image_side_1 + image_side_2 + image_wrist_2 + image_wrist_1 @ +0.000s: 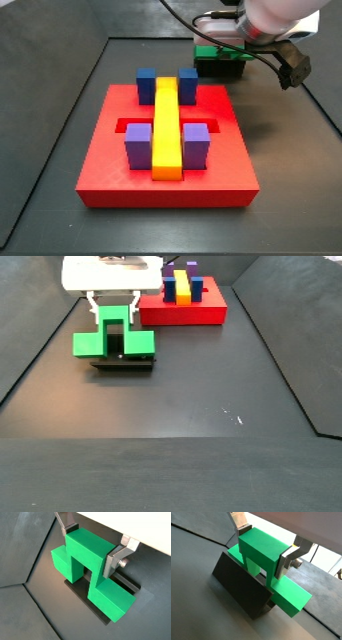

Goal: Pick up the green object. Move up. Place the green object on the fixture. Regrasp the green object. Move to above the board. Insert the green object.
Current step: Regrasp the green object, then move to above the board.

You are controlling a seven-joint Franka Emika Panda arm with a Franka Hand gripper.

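The gripper [93, 546] straddles the raised middle bridge of the green object [90, 567], a silver finger [119, 558] on each side of it; whether the pads press it or only bracket it I cannot tell. Taking the fixture [123, 362] as landmark and reading a side view from left to right: one green foot juts out past the fixture's left side, the bridge stands on the fixture with the gripper directly above, and the other green foot is in plain view over the fixture's right end. The piece's long axis runs along the line between the fingers, so a regrasp looks to turn on closing squarely over the bridge. The board [193, 308] lies well beyond the fixture, to its right.
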